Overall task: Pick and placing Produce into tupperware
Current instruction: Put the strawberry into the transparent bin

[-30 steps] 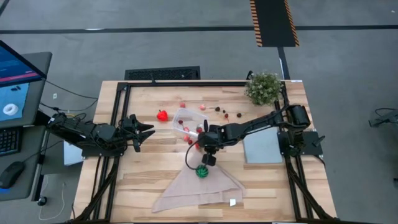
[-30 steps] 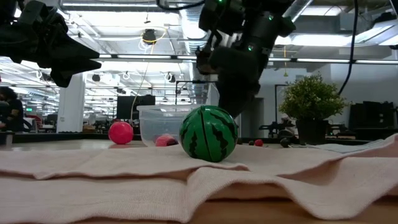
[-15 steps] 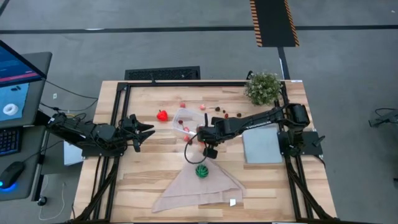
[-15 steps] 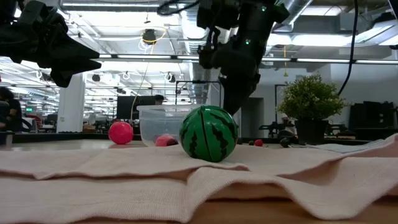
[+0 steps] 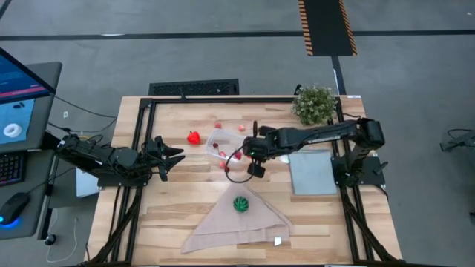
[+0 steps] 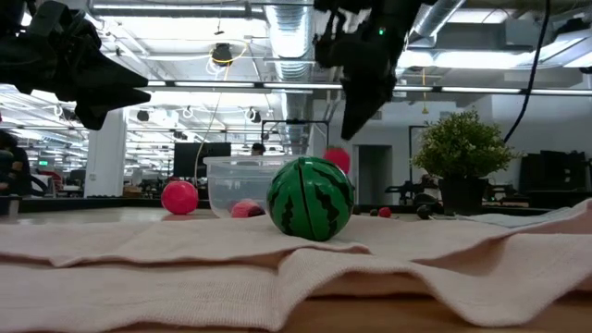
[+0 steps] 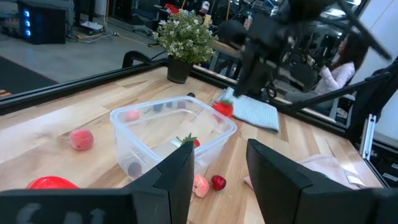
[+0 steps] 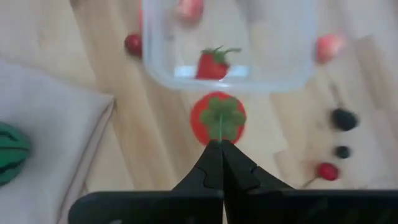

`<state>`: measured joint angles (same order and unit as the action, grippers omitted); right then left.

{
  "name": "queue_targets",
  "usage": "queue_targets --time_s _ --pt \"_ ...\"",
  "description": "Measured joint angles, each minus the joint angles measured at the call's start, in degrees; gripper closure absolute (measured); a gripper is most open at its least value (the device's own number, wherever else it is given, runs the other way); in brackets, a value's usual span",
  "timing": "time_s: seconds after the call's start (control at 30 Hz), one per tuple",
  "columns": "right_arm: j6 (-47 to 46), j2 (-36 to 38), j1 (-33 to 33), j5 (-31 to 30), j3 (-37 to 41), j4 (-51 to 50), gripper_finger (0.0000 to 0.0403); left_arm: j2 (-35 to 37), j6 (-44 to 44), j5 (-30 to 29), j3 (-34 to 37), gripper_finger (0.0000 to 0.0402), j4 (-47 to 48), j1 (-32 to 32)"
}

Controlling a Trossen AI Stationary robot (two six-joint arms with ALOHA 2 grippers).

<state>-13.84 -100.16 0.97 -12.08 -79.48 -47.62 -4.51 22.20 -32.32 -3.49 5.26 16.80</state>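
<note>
Dangling by its thin green stem, a round red toy tomato with a green leafy cap [image 8: 217,117] hangs just below the closed tips of the right gripper [image 8: 221,149], whose jaws pinch the stem tight. The clear rounded plastic tupperware tub [image 8: 292,68] sits just ahead of those tips, its near wall close to the fruit, with a small red strawberry [image 8: 213,64] already inside.

1 second ago this gripper [image 5: 254,167] was low beside the green striped watermelon ball [image 5: 240,203] on the beige folded cloth [image 5: 223,226]; now it has lifted and swung back toward the tub, and the low view shows the tomato [image 6: 337,158] raised to about rim height. That suggests the pick is done and the carry is nearly over; the drop is not yet made.

The ball has not moved. Loose berries [image 8: 328,170] lie to 1 side of the jaws. The left gripper [image 5: 165,156] waits well apart, fingers spread, as before.
</note>
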Motion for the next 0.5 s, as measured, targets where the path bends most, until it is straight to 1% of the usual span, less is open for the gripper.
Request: queue_targets --time_s 0.13,0.33,0.5 --pt "1.85 3.13 -1.10 -0.06 0.00 0.95 0.0393 0.02 0.00 0.00 0.00 0.0263 0.01 -0.02" --pt "4.01 5.76 -2.73 0.24 0.00 2.66 0.0393 0.00 -0.33 -0.12 0.00 0.0263 0.02 0.00" --pt "6.33 5.41 -4.44 5.05 0.00 7.83 0.0393 0.02 -0.55 -1.26 0.00 0.0263 0.04 -0.01"
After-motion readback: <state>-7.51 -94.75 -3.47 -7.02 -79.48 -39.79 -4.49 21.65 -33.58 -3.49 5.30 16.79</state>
